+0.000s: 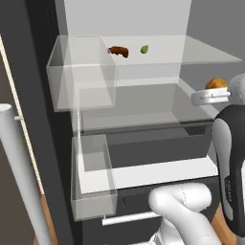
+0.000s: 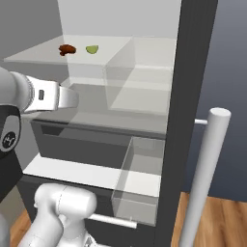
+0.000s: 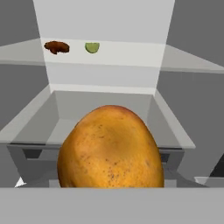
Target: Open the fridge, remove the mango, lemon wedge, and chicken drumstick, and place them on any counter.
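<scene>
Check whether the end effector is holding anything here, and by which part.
It appears to hold the mango, which sits right against the hand camera; the fingertips are hidden, so the part gripped cannot be told.

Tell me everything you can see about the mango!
The mango is a plump, egg-shaped fruit with smooth orange-yellow skin, a faint reddish blush on top and tiny dark speckles. In the hand view it looms very close to the camera, in front of the open fridge. In the left base view a small orange part of it peeks above the white hand. The fingers are hidden, but the hand appears to grip it.
</scene>
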You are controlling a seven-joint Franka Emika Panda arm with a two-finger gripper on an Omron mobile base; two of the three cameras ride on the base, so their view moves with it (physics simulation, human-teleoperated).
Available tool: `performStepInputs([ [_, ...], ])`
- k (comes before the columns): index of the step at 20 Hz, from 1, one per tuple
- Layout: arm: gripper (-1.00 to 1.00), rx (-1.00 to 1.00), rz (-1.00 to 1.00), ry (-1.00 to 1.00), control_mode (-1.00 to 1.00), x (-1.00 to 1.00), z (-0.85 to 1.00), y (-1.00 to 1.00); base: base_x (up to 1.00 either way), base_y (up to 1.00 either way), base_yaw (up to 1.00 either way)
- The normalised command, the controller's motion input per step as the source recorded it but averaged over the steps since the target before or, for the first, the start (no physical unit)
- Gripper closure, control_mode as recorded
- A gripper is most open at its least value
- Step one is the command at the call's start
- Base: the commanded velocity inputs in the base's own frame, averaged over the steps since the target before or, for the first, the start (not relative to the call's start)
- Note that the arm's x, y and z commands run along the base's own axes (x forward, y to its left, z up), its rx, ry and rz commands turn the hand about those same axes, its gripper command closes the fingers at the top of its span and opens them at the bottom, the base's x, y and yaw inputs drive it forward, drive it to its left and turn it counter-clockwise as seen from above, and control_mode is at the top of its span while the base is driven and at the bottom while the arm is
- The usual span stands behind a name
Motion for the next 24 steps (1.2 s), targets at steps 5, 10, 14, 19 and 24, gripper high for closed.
performStepInputs([
  [5,1.00,0.00,0.00,0.00,1.00,0.00,0.00,0.00,-0.97,0.17,0.00],
  [10,1.00,0.00,0.00,0.00,1.00,0.00,0.00,0.00,-0.95,0.44,0.00],
  [14,1.00,0.00,0.00,0.00,1.00,0.00,0.00,0.00,-1.00,0.21,-0.07],
  [19,1.00,0.00,0.00,0.00,1.00,0.00,0.00,0.00,-1.00,0.09,-0.29],
  [24,1.00,0.00,0.00,0.00,1.00,0.00,0.00,0.00,-1.00,0.29,-0.69],
])
